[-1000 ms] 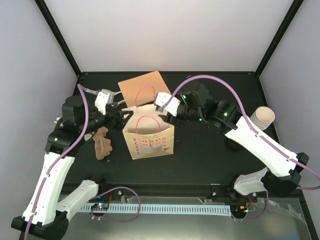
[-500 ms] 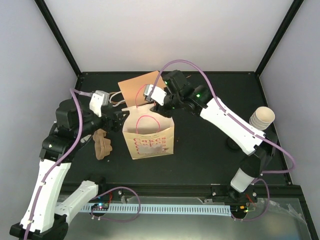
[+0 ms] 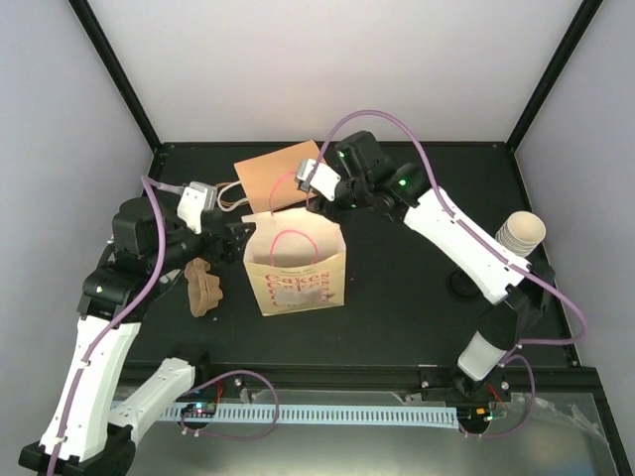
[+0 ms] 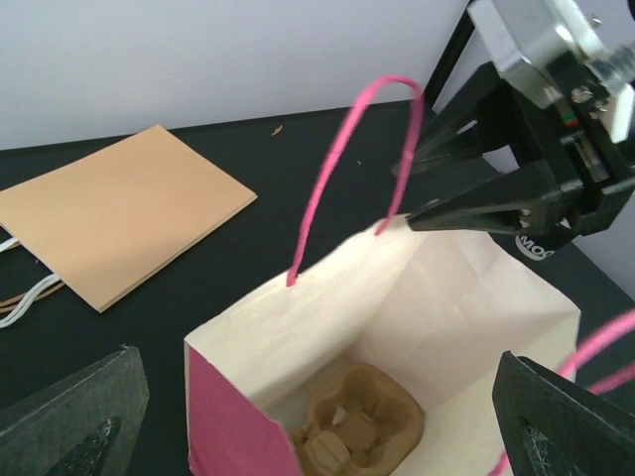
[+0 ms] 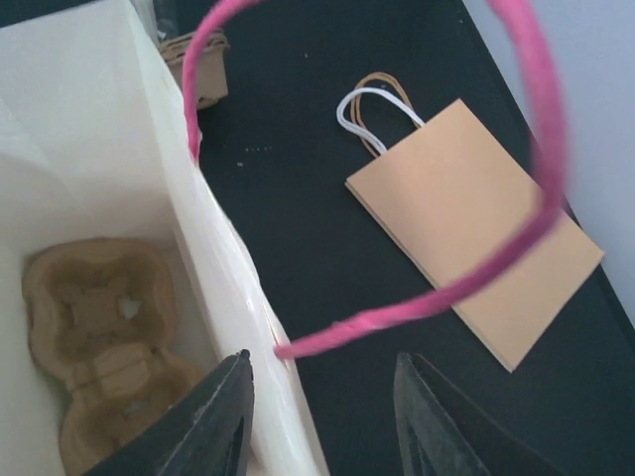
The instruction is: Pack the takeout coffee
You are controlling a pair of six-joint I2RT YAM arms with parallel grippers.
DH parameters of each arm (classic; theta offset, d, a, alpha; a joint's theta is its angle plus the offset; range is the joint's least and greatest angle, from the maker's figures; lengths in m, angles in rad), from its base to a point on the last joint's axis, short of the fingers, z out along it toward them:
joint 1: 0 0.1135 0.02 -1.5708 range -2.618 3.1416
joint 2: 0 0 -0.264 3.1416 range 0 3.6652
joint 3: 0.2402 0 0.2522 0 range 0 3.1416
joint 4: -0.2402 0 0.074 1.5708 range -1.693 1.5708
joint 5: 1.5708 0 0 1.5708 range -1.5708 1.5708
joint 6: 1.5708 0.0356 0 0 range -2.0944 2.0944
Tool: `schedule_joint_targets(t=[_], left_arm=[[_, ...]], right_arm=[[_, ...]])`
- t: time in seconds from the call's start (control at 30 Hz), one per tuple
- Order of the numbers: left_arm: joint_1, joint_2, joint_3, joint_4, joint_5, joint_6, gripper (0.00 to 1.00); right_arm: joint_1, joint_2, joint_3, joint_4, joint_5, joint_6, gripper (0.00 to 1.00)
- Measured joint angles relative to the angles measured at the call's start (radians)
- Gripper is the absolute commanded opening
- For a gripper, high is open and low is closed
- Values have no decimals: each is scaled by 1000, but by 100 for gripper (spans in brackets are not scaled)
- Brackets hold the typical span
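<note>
Takeout coffee (image 3: 521, 234): cream ribbed cup, open mouth showing, at the table's (image 3: 397, 302) right edge; well off to the right of the right gripper (image 3: 316, 201), beyond that arm's forearm, and farther again from the left gripper (image 3: 238, 232); bare black table lies between the cup and the bag.

Paper bag (image 3: 295, 270): cream, pink print, standing upright with its mouth open; its far rim lies between the right gripper's (image 5: 322, 416) parted fingers (image 5: 223, 416), no clamp seen; the far pink handle (image 4: 342, 149) arches up just beside those fingers.

Left gripper (image 4: 316, 397): fingers (image 4: 69, 416) spread wide at the bag's left edge, with the near corner of the mouth between them; nothing gripped.

Pulp carrier (image 5: 99, 347): brown, flat on the bag's floor, directly below both grippers; cream walls rise close on every side of it.

Second pulp carrier (image 3: 203, 286): on the table just below the left gripper, near the bag's left wall.

Flat brown bag (image 3: 281, 174): lying on the table just behind both grippers, apart from the standing bag.
</note>
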Motion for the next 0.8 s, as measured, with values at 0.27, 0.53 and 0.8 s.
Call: schedule_joint_targets(t=[0.27, 0.53, 0.8], left_arm=[[0, 7, 0, 3, 1, 0, 98], [0, 33, 0, 5, 6, 1, 98], [0, 32, 0, 5, 6, 7, 99]], right_arm=[[-23, -98, -85, 33, -25, -1, 48], [-28, -4, -13, 14, -73, -19, 47], [-28, 63, 33, -4, -118, -45, 28]])
